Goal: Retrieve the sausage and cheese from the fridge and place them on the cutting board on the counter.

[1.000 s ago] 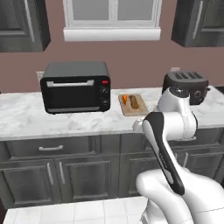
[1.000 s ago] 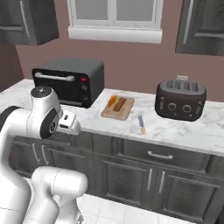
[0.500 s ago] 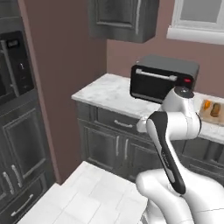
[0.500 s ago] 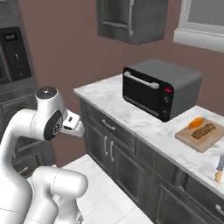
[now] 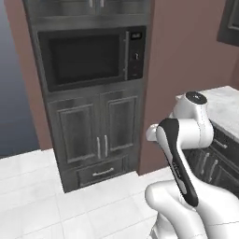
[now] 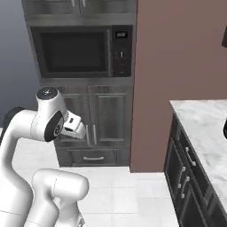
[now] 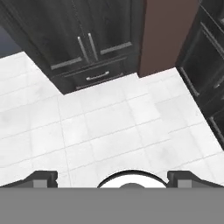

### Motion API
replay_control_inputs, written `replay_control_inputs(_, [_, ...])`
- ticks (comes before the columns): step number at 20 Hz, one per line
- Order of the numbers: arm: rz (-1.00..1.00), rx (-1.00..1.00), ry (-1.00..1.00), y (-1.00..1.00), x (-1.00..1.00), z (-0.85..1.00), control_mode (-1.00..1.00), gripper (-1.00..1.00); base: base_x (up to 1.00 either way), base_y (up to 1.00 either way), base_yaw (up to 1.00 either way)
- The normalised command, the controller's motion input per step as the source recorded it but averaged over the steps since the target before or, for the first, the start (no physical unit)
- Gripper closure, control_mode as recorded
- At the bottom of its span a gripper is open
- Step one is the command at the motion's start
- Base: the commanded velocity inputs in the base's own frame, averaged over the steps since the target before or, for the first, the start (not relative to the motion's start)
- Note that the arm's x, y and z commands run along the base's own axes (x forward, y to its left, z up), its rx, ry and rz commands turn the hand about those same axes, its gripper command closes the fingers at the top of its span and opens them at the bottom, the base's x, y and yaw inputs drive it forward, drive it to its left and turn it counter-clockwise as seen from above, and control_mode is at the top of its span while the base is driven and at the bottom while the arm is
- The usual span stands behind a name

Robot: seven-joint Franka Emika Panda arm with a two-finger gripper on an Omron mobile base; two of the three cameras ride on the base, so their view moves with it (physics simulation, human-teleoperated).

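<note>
The sausage, the cheese, the fridge and the cutting board are out of view. A corner of the white marble counter (image 5: 223, 101) (image 6: 201, 122) reaches in from the right, over dark cabinets. My arm is folded close to the base, with the hand tucked low in front of it. In the hand view my gripper (image 7: 112, 177) points down at the white floor tiles. It is open, its two dark fingertips (image 7: 41, 176) standing far apart with nothing between them.
Ahead stands a tall dark cabinet with a built-in microwave (image 5: 88, 58) (image 6: 75, 53), double doors (image 5: 100, 133) and a low drawer (image 7: 98, 76). A brown wall (image 6: 177, 48) separates it from the counter's dark base cabinets (image 6: 188, 170). White tiled floor (image 5: 51, 205) lies in front.
The whole picture has swung left: the base has turned away from the counter with the toaster oven and cutting board, and now faces the tall microwave cabinet. The gripper stays open.
</note>
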Motion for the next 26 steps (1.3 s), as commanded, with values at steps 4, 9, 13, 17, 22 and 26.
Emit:
replay_control_inputs(4, [0.00, 0.00, 0.00, 0.00, 0.00, 0.00, 1.00, -1.00, -0.14, 0.00, 1.00])
replay_control_inputs(9, [0.00, 0.00, 0.00, 0.00, 0.00, 0.00, 1.00, -1.00, -0.11, 0.00, 1.00])
replay_control_inputs(13, [0.00, 0.00, 0.00, 0.00, 0.00, 0.00, 1.00, -1.00, 0.01, 0.00, 1.00])
replay_control_inputs(17, [0.00, 0.00, 0.00, 0.00, 0.00, 0.00, 1.00, -1.00, 0.51, 0.00, 0.86])
replay_control_inputs(22, [0.00, 0.00, 0.00, 0.00, 0.00, 0.00, 1.00, -1.00, 1.00, 0.00, 0.57])
replay_control_inputs(26, [0.00, 0.00, 0.00, 0.00, 0.00, 0.00, 1.00, -1.00, 1.00, 0.15, 0.36])
